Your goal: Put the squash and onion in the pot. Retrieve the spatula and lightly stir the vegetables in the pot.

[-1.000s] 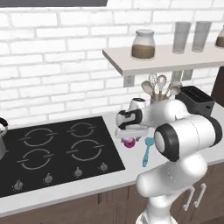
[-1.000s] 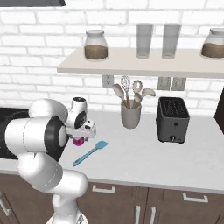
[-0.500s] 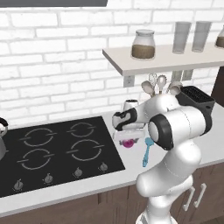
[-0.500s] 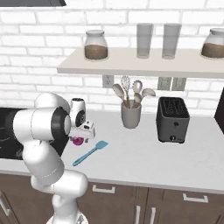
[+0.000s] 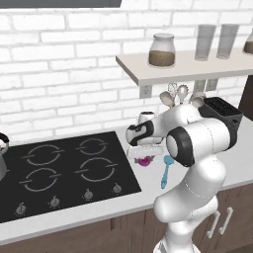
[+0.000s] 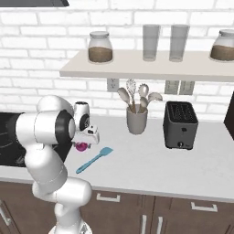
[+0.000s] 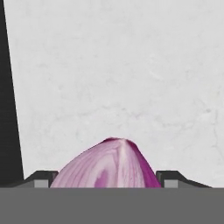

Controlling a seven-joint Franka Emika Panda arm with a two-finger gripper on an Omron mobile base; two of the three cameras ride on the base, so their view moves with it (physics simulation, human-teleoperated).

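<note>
Straddling the onion (image 7: 109, 164) on pale counter (image 6: 151, 160) (brick wall (image 6: 36, 45) behind), tool (image 7: 107, 177) wide.

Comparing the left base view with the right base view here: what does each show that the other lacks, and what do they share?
Left base view alone: the black cooktop with its four burner rings and a kettle at the far left.
Right base view alone: the whole toaster, front on.
Both: the onion under the pincer, the spatula, the utensil crock.
</note>
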